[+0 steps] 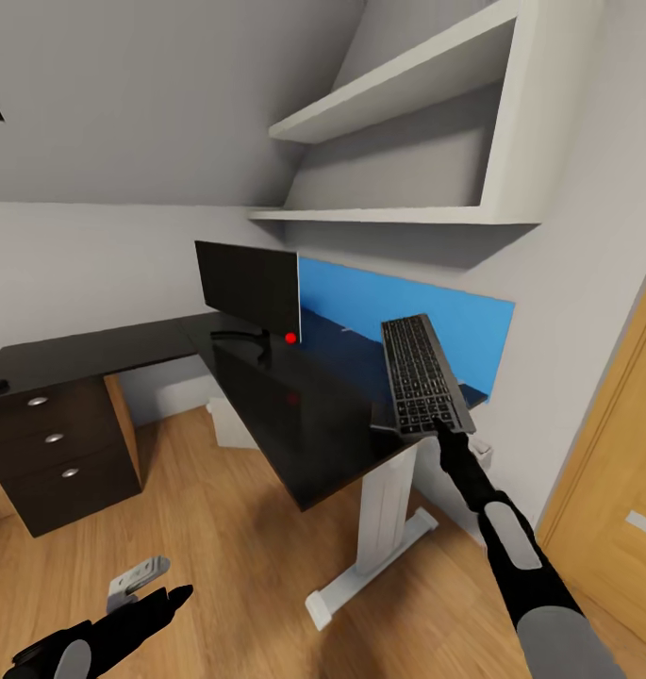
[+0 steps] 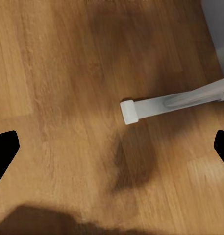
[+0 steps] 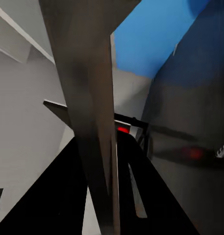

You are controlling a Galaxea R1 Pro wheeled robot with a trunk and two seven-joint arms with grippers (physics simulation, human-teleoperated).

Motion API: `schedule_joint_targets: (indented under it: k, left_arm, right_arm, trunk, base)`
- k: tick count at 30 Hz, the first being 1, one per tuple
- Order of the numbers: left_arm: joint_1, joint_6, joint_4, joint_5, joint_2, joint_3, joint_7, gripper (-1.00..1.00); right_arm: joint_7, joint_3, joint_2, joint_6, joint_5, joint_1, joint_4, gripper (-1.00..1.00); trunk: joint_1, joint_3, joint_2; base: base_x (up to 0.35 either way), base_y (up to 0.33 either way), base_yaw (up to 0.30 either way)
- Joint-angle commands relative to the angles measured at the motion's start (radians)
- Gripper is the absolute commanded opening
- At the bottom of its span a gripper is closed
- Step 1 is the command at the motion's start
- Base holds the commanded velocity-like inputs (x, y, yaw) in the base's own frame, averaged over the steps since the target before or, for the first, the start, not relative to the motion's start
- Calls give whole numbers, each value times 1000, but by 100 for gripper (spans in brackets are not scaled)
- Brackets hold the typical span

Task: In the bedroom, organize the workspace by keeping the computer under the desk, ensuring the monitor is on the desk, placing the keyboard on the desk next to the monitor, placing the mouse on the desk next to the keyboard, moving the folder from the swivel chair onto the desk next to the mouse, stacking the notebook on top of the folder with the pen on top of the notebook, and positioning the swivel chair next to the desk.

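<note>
Glossy blk desk [image 1: 304,415], matt wood floor [image 1: 228,556]

Bare desk [image 1: 294,415] right of monitor [image 1: 247,283], shelves [image 1: 407,212] low overhead

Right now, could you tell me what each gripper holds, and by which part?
The right gripper holds the keyboard by its near short end, above the desk. The left gripper holds nothing.

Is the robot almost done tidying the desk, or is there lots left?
Lots left. Done: the monitor stands on the desk, and a pale box that may be the computer sits under it. In hand: the right claw holds the keyboard tilted above the desk, not yet laid down. Left to do: mouse, folder, notebook, pen and chair. The left claw hangs open over the floor.
</note>
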Motion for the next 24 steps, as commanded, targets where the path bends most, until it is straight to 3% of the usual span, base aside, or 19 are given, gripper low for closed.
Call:
schedule_joint_targets:
  k: [1, 3, 8, 10, 15, 16, 19, 24]
  left_arm:
    - [0, 5, -1, 6, -1, 2, 2, 100]
    - [-1, 5, -1, 6, -1, 2, 2, 100]
    - [0, 4, 0, 5, -1, 3, 3, 100]
    - [0, 4, 0, 4, -1, 3, 4, 100]
    - [-1, 4, 7, 5, 0, 4, 6, 100]
    - [-1, 4, 14, 5, 1, 4, 6, 100]
    - [0, 4, 27, 4, 11, 5, 7, 100]
    - [0, 4, 29, 5, 18, 5, 7, 100]
  right_arm:
    - [-39, 4, 3, 11, -14, 39, -75, -100]
    - [-93, 9, 7, 13, -18, 80, -153, -100]
    - [-193, 11, 77, 60, -19, 166, -345, -100]
    - [-270, 14, 99, 79, -20, 225, -451, -100]
    - [-381, 33, 140, 116, -34, 294, -560, -100]
    - [-395, 39, 147, 131, -53, 301, -570, -100]
    - [-418, 58, 155, 163, -161, 314, -588, -100]
    - [-419, 61, 153, 170, -198, 316, -601, -100]
  trunk:
    - [-4, 2, 7]
    - [-8, 6, 14]
    - [-8, 6, 14]
    - [-8, 6, 14]
    - [-8, 6, 14]
    - [-8, 6, 14]
    - [-8, 6, 14]
    - [-8, 6, 14]
  base:
    - [0, 0, 0]
    - [0, 0, 0]
    - [0, 0, 0]
    - [0, 0, 0]
    - [0, 0, 0]
    - [0, 0, 0]
    - [-44, 0, 0]
    - [-249, 0, 0]
